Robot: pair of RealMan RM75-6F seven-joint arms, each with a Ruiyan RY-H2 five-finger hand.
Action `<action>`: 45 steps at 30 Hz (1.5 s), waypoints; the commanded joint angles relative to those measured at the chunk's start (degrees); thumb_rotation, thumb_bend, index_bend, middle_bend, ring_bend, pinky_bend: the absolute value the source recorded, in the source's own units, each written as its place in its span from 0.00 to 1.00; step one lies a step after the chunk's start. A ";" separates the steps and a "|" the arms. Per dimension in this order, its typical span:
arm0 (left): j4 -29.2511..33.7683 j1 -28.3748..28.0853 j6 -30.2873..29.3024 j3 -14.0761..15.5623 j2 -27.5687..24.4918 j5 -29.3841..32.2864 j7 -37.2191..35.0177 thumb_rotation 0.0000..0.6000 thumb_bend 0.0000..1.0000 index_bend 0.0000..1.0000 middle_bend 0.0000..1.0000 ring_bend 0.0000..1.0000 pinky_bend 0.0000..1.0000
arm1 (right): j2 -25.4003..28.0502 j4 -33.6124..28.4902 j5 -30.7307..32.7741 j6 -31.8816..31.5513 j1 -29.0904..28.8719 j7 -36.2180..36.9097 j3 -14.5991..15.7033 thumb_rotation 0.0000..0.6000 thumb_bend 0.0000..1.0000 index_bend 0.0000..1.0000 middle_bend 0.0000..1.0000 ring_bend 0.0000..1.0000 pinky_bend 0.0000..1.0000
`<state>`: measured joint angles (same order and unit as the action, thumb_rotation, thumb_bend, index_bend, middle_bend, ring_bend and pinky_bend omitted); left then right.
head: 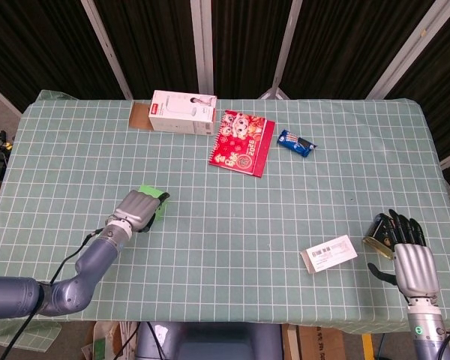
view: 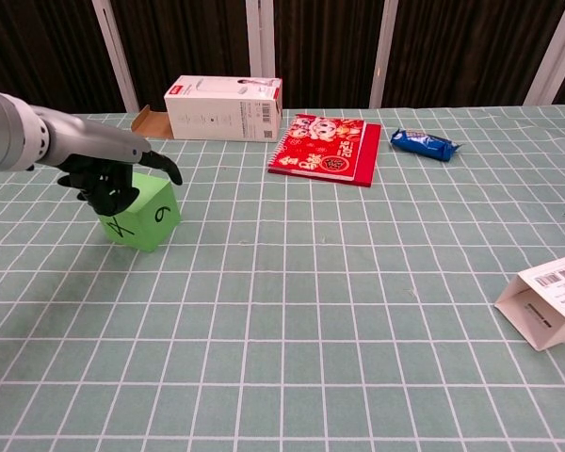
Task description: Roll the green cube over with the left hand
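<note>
Two views give us the scene, and we take the head view first. In the lower left of the frame our left hand [head: 139,209] lies over the green cube [head: 153,199], covering most of it, so only a green strip shows past the fingers. We judge the hand sits on top so that it can tip the cube over an edge. In the lower right corner our right hand [head: 409,255] rests with fingers spread and holding nothing, just beside a small dark round tin [head: 377,244] and near a white labelled box [head: 328,253]; it is well apart from the cube, which suits a job meant for the other hand. At the top of the surface [head: 232,225] lie a white carton [head: 182,111], a red booklet [head: 241,141] and a blue snack packet [head: 295,142].

In the chest view, at the left of the frame, the left hand [view: 113,174] has its dark fingers curled on the cube's [view: 146,217] top, one finger stretched over the far edge. We cannot tell whether it truly grips or only presses. The cube sits flat, turned at an angle, its near faces marked with black numerals.
</note>
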<state>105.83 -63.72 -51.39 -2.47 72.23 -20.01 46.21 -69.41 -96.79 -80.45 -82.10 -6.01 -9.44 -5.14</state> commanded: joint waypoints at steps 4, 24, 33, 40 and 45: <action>-0.85 -0.44 0.44 0.98 0.51 -0.28 -0.97 1.00 0.91 0.13 0.82 0.75 0.82 | -0.04 0.04 0.22 -0.04 0.00 0.00 -0.11 1.00 0.19 0.08 0.01 0.00 0.02; -2.79 0.01 -0.80 4.38 0.56 -2.32 -3.23 1.00 0.91 0.13 0.82 0.75 0.82 | -0.40 0.31 1.08 0.83 -0.35 -0.66 -0.10 1.00 0.19 0.08 0.01 0.00 0.02; -4.02 -0.50 -1.76 4.26 1.14 -1.06 -3.16 1.00 0.91 0.13 0.82 0.75 0.82 | -0.39 0.27 1.44 1.01 -0.40 -0.84 -0.12 1.00 0.19 0.08 0.01 0.00 0.02; -4.37 -1.00 -3.25 4.44 1.33 0.83 -1.94 1.00 0.91 0.13 0.82 0.75 0.82 | -0.44 0.29 1.66 1.32 -0.51 -1.05 -0.05 1.00 0.19 0.08 0.01 0.00 0.02; -5.68 -1.14 -3.23 4.03 1.31 2.83 -2.03 1.00 0.91 0.13 0.82 0.75 0.82 | -0.53 0.27 1.82 1.37 -0.52 -1.39 0.00 1.00 0.19 0.08 0.01 0.00 0.02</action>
<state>100.47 -64.80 -54.69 1.71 73.55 -17.55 44.22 -69.93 -96.52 -78.62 -80.73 -6.52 -10.83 -5.14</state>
